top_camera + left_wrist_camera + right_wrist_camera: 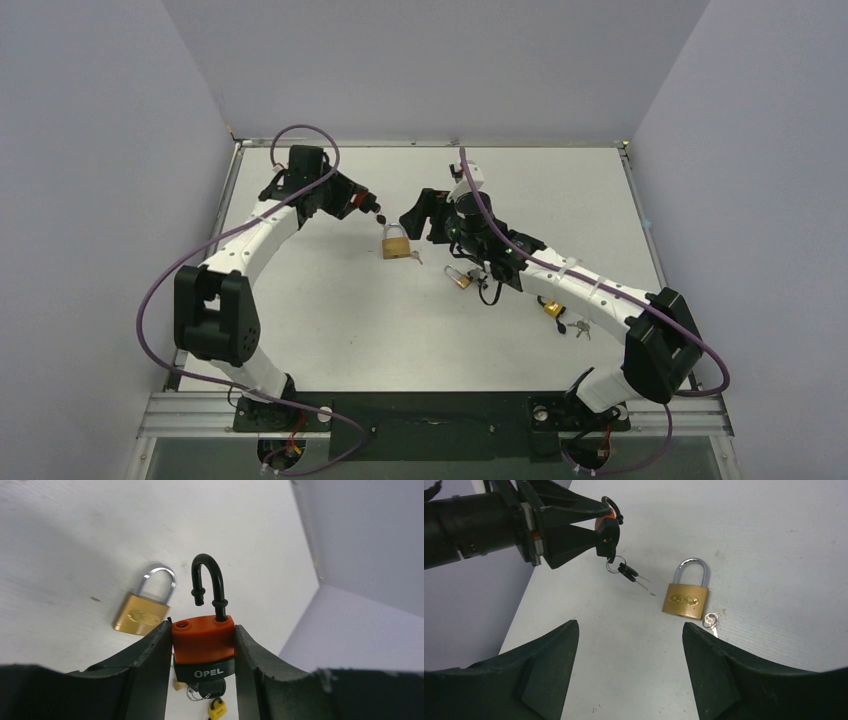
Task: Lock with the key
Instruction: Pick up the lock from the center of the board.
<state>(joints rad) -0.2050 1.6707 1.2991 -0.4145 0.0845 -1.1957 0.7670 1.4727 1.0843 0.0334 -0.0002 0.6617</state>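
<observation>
My left gripper [202, 647] is shut on an orange and black padlock [203, 645] marked OPEL. Its black shackle [207, 585] is open and swung out. A black-headed key [212, 687] sits in its underside, with spare keys [629, 573] hanging from a ring. The left gripper [374, 208] holds it above the table left of centre, and the padlock also shows in the right wrist view [606, 530]. My right gripper [630, 630] is open and empty, facing the held padlock from the right in the top view [412, 215].
A brass padlock [396, 243] with a closed steel shackle lies on the table, seen also from both wrists [142, 602] [686, 595], a small silver key [711, 621] beside it. A smaller brass padlock [458, 277], a yellow padlock [552, 308] and keys [580, 327] lie near the right arm.
</observation>
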